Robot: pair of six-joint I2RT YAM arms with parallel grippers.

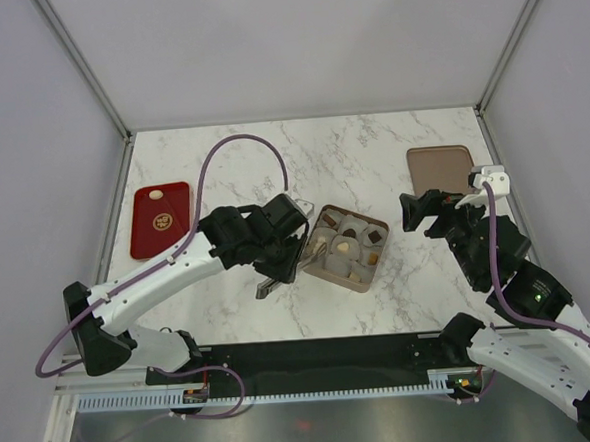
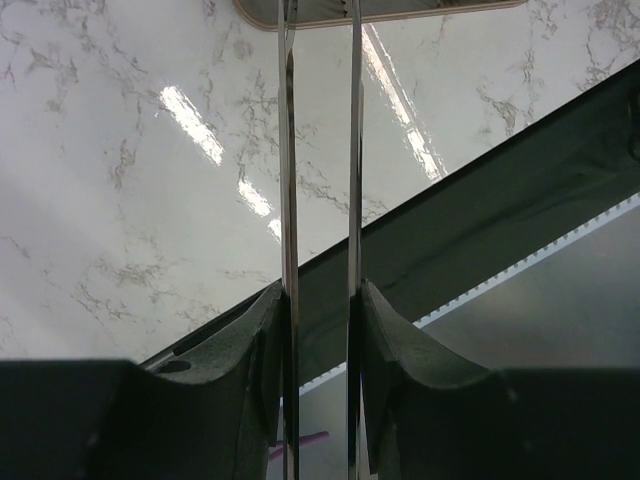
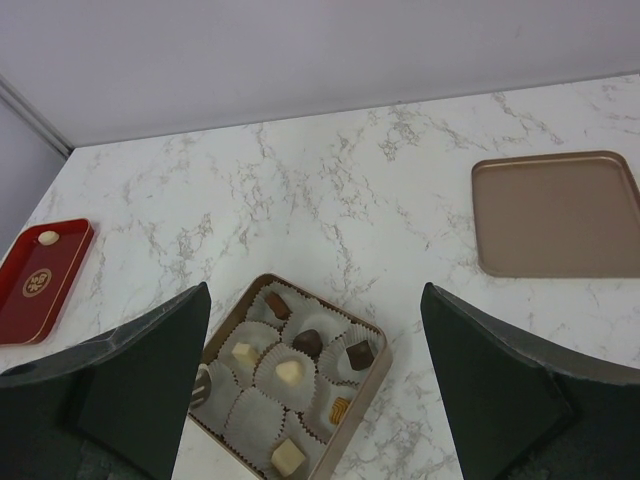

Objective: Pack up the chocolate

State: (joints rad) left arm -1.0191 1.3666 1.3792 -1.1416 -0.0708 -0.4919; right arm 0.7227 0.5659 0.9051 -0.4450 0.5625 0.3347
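Chocolate [image 3: 289, 372] mostly sat in the paper cups [image 3: 258, 420] of the box [image 1: 334, 281]; one pale piece [image 1: 156, 194] lay on the red tray [image 1: 148, 245], far left. Your left claw [image 2: 320, 300] clenched tweezers [image 2: 352, 150]; your right claw [image 1: 422, 213] was released. You probably needed to approach that piece squarely and squeeze gently.

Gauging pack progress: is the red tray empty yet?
Not empty: one pale chocolate piece lies on the red tray near its far edge, in top and right wrist views.
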